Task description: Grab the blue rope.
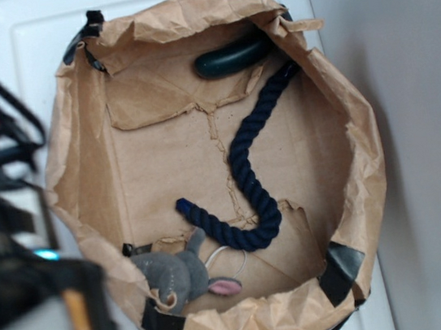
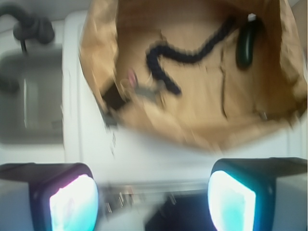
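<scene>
white tabletop [image 1: 39, 43] carries a cut-down brown paper bag [image 1: 79, 152], its crumpled walls forming a shallow basin. the blue rope [image 1: 245, 161] lies on the bag's floor, running from the bag's upper right wall down in a curve and hooking back to a loose end near the middle; in the wrist view the rope [image 2: 192, 53] shows blurred. a dark green cucumber-shaped object [image 1: 230, 58] rests against the bag's top wall, near the rope's upper end. a grey plush mouse [image 1: 179, 276] sits at the bag's lower wall, just beside the rope's hook. the gripper [image 2: 154, 197] hangs outside the bag, above the white surface, fingers [image 2: 231, 199] spread apart, holding nothing.
</scene>
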`<state>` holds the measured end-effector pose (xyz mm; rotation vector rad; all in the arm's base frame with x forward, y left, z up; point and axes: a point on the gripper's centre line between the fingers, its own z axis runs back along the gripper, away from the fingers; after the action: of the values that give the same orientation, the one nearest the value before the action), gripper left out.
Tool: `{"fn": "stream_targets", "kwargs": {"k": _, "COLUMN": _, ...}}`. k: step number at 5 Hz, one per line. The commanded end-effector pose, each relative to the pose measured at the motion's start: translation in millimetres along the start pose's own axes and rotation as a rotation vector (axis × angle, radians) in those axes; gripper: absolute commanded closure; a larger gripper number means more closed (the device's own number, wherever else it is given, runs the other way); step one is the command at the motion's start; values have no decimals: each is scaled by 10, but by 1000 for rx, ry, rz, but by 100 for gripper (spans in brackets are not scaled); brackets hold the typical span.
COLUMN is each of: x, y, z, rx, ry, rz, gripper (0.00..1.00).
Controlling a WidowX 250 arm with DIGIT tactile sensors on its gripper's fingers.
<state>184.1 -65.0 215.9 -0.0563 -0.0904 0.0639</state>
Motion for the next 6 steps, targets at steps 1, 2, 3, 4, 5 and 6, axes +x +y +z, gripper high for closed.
{"fn": "stream_targets", "kwargs": {"k": 1, "x": 364, "y": -63, "z": -167, "rx": -28, "ry": -80, "rz": 224, "gripper": 0}}
{"fn": "stream_targets", "kwargs": {"k": 2, "x": 583, "y": 85, "z": -289, "rx": 2, "ry": 55, "rz": 172, "gripper": 0}}
{"fn": "stream_targets", "kwargs": {"k": 3, "x": 685, "y": 356, "z": -215, "rx": -13, "ry": 3, "rz": 21, "gripper": 0}}
{"fn": "stream_targets", "kwargs": {"k": 4, "x": 685, "y": 356, "z": -215, "rx": -13, "ry": 3, "rz": 21, "gripper": 0}}
{"fn": "stream_targets", "kwargs": {"k": 5, "x": 685, "y": 356, "z": -215, "rx": -13, "ry": 3, "rz": 21, "gripper": 0}}
{"fn": "stream_targets", "kwargs": {"k": 6, "x": 685, "y": 356, "z": -215, "rx": -13, "ry": 3, "rz": 21, "gripper": 0}}
